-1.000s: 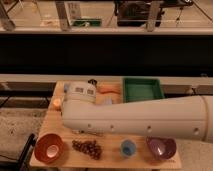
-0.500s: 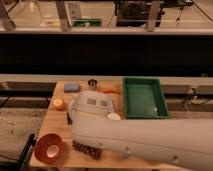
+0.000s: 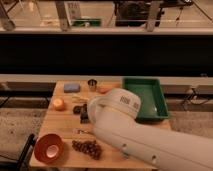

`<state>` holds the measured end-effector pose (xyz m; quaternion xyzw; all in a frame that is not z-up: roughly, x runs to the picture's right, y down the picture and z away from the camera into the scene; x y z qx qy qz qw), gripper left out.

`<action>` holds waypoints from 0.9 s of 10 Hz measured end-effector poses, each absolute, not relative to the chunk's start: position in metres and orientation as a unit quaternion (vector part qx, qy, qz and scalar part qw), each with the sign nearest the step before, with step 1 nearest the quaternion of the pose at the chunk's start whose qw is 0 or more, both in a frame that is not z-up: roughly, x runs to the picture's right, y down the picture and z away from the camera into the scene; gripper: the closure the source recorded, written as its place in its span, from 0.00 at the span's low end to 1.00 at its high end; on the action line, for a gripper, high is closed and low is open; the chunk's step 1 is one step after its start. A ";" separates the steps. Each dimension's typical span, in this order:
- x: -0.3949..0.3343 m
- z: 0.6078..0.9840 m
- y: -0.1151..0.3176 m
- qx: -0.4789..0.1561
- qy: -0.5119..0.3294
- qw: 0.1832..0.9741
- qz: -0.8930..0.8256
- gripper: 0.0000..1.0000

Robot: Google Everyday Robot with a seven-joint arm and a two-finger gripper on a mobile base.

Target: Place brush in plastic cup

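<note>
My white arm (image 3: 135, 132) fills the lower right of the camera view and covers the table's middle and front right. My gripper shows at its left end. The white plastic cup is out of view. I cannot pick out the brush for certain. A slim thing (image 3: 83, 131) lies on the table at the arm's left edge, and I cannot tell what it is.
On the wooden table (image 3: 60, 122) are a blue block (image 3: 71, 87), a small metal cup (image 3: 92, 84), an orange fruit (image 3: 58, 103), an orange bowl (image 3: 49, 148) and a brown cluster (image 3: 87, 147). A green tray (image 3: 150, 95) sits at the back right.
The arm has swung nearer the camera and to the right, uncovering the table's back left. It now hides the front right, where a blue cup and a purple bowl showed a second ago.
</note>
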<state>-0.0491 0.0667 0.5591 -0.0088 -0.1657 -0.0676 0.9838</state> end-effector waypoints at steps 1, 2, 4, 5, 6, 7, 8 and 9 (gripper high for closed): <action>-0.040 0.558 0.068 -0.020 -0.166 0.984 -0.055 1.00; -0.039 0.557 0.069 -0.030 -0.171 0.983 -0.050 1.00; -0.032 0.556 0.071 -0.048 -0.184 0.981 -0.040 1.00; -0.026 0.556 0.072 -0.057 -0.191 0.979 -0.034 1.00; -0.019 0.557 0.073 -0.065 -0.197 0.978 -0.027 1.00; -0.011 0.557 0.075 -0.072 -0.200 0.977 -0.020 1.00; -0.007 0.557 0.076 -0.076 -0.202 0.976 -0.017 1.00; -0.004 0.554 0.077 -0.079 -0.205 0.975 -0.014 1.00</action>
